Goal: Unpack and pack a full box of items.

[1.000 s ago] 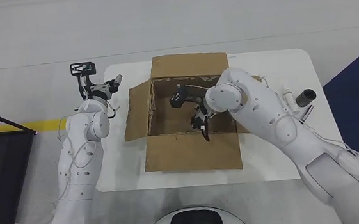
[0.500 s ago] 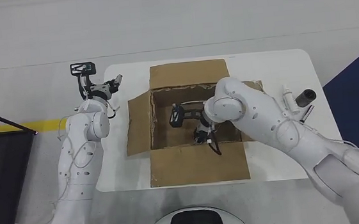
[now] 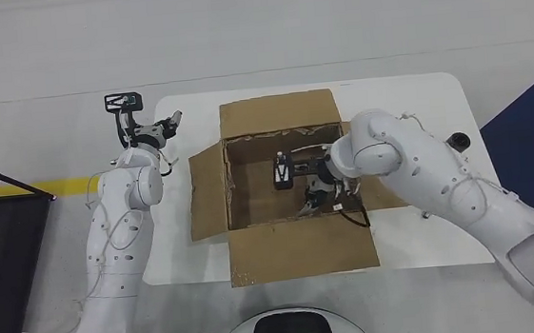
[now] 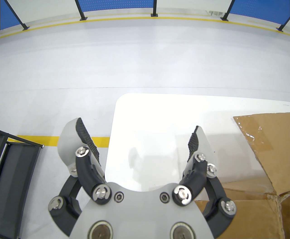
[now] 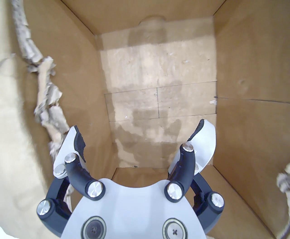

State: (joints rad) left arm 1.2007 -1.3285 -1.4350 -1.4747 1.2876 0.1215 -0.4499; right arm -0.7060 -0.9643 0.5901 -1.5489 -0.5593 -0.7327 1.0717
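Cardboard box (image 3: 207, 191) stands at the middle of the worktop (image 3: 405, 107), flaps folded outward, with torn cardboard along one inner edge. Right hand (image 5: 140, 132) is down inside the box, fingers spread wide and gripping nothing. Left hand (image 4: 137, 126) sits above the worktop's far left corner, apart from the box, fingers likewise wide apart and holding nothing; a dark cylinder (image 3: 456, 140) lies at the right edge.

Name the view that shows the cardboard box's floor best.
Right wrist view: it looks straight at the box floor, seams visible, beyond the open right gripper. In the top view the right arm covers part of the box opening. The left wrist view catches an outer flap.
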